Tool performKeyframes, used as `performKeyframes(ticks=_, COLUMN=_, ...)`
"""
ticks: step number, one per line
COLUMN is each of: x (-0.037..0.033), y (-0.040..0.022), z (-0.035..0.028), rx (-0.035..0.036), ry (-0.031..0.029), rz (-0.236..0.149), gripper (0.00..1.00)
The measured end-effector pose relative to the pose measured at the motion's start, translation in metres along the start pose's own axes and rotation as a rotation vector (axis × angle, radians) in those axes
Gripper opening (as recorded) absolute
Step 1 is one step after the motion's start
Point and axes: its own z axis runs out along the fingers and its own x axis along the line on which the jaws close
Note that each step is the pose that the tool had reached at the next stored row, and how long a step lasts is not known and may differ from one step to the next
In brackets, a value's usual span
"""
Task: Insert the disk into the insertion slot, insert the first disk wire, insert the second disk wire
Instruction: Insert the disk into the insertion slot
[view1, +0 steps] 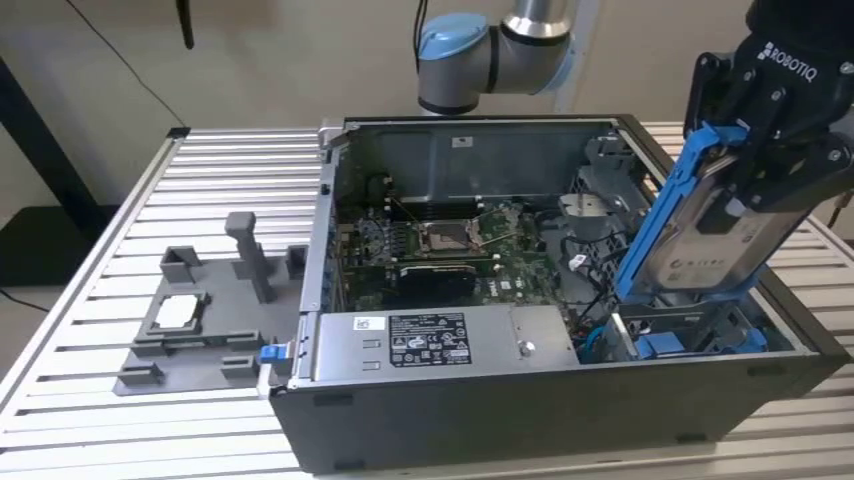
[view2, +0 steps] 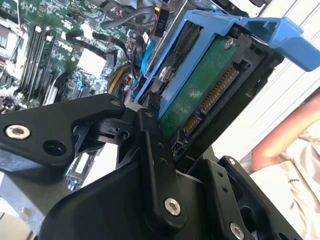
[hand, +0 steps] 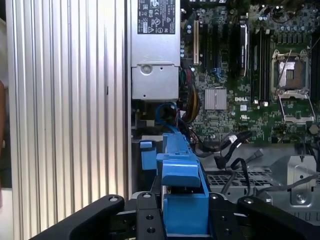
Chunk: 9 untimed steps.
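Note:
My gripper (view1: 755, 185) is shut on the disk (view1: 727, 240), a silver-grey drive in a bright blue carrier (view1: 663, 210). The disk hangs tilted, its lower end just above the insertion slot (view1: 683, 338), the grey bay with blue tabs at the open case's corner on the exterior view's right. In the second wrist view the disk's green underside (view2: 200, 95) with its connector row faces the camera between the black fingers (view2: 155, 150). In the first wrist view the blue carrier (hand: 182, 192) sits between the fingers, with the slot's blue tab (hand: 147, 156) beyond. Loose black cables (hand: 230, 146) lie beside the bay.
Inside the open case (view1: 561, 410) are the green motherboard (view1: 447, 245) and the grey labelled power-supply box (view1: 427, 340). A grey fixture (view1: 200, 325) stands on the slatted metal table (view1: 94, 270). A person's arm (view2: 280, 140) is beside the case.

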Motion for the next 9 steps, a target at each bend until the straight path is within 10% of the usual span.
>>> performKeyframes(ticks=3, x=0.0000, y=-0.0007, z=0.0032, rx=-0.0002, ry=-0.0126, rz=-0.001, gripper=0.33)
performKeyframes(ticks=9, x=-0.0001, y=-0.0065, z=0.0105, rx=-0.0003, ry=-0.0137, rz=-0.003, gripper=0.33)
